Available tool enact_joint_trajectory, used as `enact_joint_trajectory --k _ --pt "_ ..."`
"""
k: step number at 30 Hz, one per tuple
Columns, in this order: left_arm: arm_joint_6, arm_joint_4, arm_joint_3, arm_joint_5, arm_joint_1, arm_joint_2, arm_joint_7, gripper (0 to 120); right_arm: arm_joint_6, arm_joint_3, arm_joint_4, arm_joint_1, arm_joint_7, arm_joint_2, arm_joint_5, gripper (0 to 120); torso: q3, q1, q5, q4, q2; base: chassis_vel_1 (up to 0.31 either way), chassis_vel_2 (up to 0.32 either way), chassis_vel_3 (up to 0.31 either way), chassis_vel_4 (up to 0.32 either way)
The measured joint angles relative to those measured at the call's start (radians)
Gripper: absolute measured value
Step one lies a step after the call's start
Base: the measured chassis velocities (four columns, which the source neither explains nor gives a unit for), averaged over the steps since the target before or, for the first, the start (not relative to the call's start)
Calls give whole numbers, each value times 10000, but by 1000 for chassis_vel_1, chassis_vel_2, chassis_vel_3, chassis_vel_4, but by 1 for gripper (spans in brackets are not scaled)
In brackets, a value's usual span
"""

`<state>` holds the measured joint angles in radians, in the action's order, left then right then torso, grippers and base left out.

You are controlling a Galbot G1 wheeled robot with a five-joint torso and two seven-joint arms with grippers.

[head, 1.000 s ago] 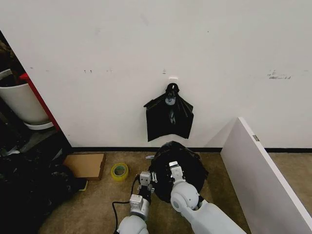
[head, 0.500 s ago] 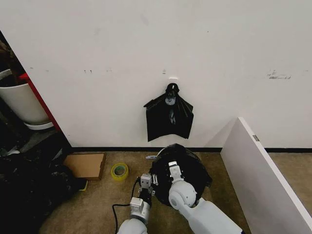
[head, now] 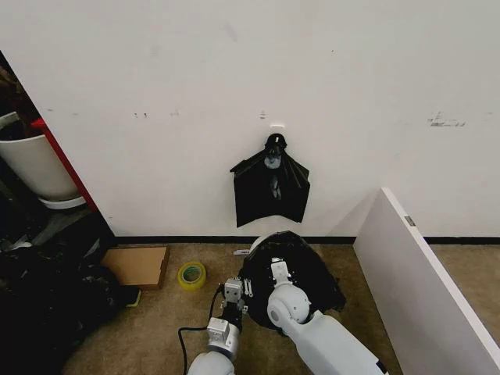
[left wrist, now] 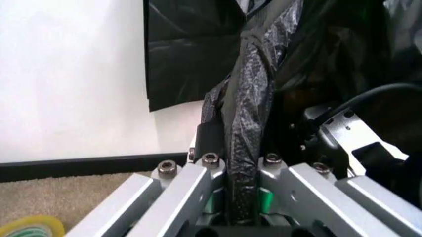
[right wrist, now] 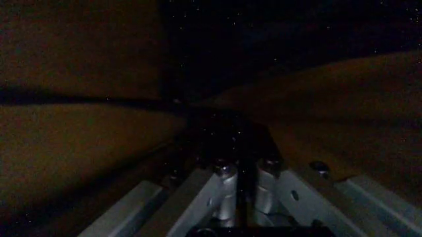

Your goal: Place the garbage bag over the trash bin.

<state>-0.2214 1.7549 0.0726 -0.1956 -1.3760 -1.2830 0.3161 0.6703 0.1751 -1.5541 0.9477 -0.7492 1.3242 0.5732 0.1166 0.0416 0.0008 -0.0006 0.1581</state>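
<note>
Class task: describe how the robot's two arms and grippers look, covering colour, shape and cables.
Both arms have smooth white rounded shells. The left gripper and right gripper have silver-grey metal fingers fixed with shiny bolts. A black cable loops beside the left arm.

White board (head: 414, 273) close beside trash bin (head: 266, 237)

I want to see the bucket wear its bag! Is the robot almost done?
Nearly. The garbage bag already drapes over most of the trash bin, but a bit of white rim peeks out at the back. The left gripper has its jaws shut on a fold of bag at the side, and the right gripper is down inside the bin. Left: cover that rim.
</note>
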Motion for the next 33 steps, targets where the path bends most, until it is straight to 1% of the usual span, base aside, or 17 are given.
enact_joint_trajectory --k 6,9,13,16,21,27,33 --pt "-22 -159 0 -51 62 -20 83 0 -127 -112 -717 399 123 -266 54 0 -1 0 -7 10 0 0 0 0 0" --pt "60 -209 -75 -330 212 -136 194 0 -291 -48 -1680 890 393 -714 -115 0 -1 0 -13 7 0 0 0 0 0" --pt "160 -211 -87 -573 287 -176 250 0 -594 13 -2101 1209 656 -848 -644 0 -1 0 -15 5 0 0 0 0 0" --pt "205 -138 -59 -666 292 -164 249 0 -982 61 -2097 1297 870 -782 -1322 0 -1 0 -16 4 0 0 0 0 0" --pt "211 -26 -14 -668 215 -102 202 0 -1207 131 -1892 1119 861 -617 -1400 0 -1 0 -12 2 0 0 0 0 0" --pt "197 50 -7 -603 86 9 107 0 -1165 363 -1622 710 667 -545 -1108 0 0 0 -9 3 0 0 0 0 0" --pt "179 175 40 -540 73 88 59 0 -928 583 -910 126 218 -261 -503 0 1 0 -12 7 0 0 0 0 0"
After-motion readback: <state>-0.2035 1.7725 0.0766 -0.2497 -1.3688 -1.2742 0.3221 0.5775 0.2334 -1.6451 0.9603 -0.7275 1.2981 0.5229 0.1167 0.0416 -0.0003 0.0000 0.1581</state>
